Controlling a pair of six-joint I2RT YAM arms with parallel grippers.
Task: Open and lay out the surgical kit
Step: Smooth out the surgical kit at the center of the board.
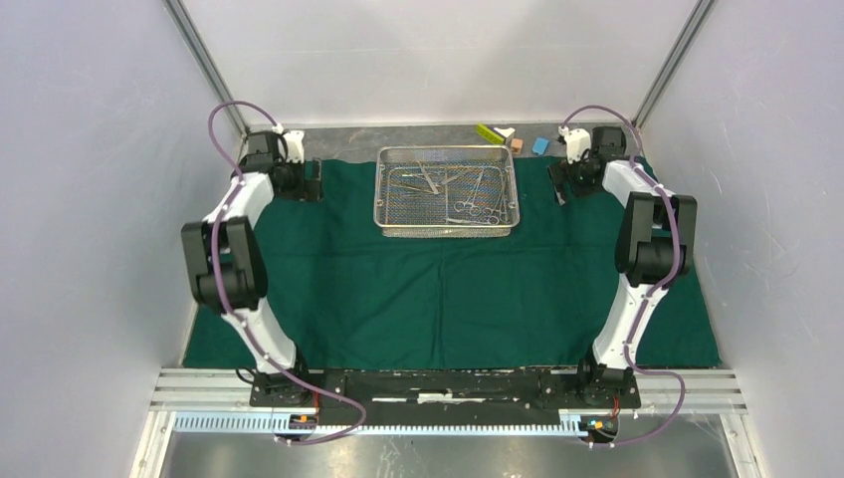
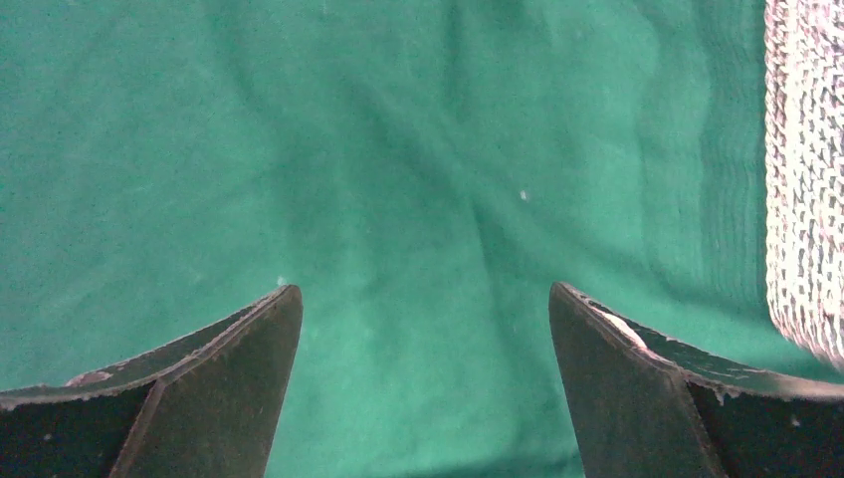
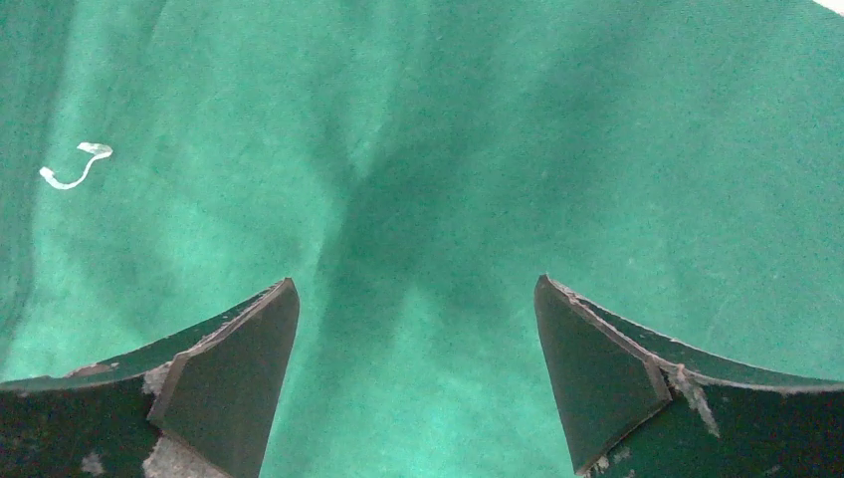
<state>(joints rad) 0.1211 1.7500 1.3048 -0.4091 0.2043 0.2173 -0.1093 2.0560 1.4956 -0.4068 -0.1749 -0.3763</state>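
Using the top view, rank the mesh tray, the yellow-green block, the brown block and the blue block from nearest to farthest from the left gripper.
Measured from the left gripper:
1. mesh tray, just to its right on the green cloth.
2. yellow-green block, past the tray's far right corner.
3. brown block, right of that.
4. blue block, farthest right.

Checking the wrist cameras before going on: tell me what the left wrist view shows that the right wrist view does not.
Only the left wrist view: the edge of the wire-mesh tray, at the right side of the picture. Only the right wrist view: a small curled white scrap, upper left. Both: the green cloth spread below, and jaws wide apart with nothing between them, on the left gripper and the right gripper alike.
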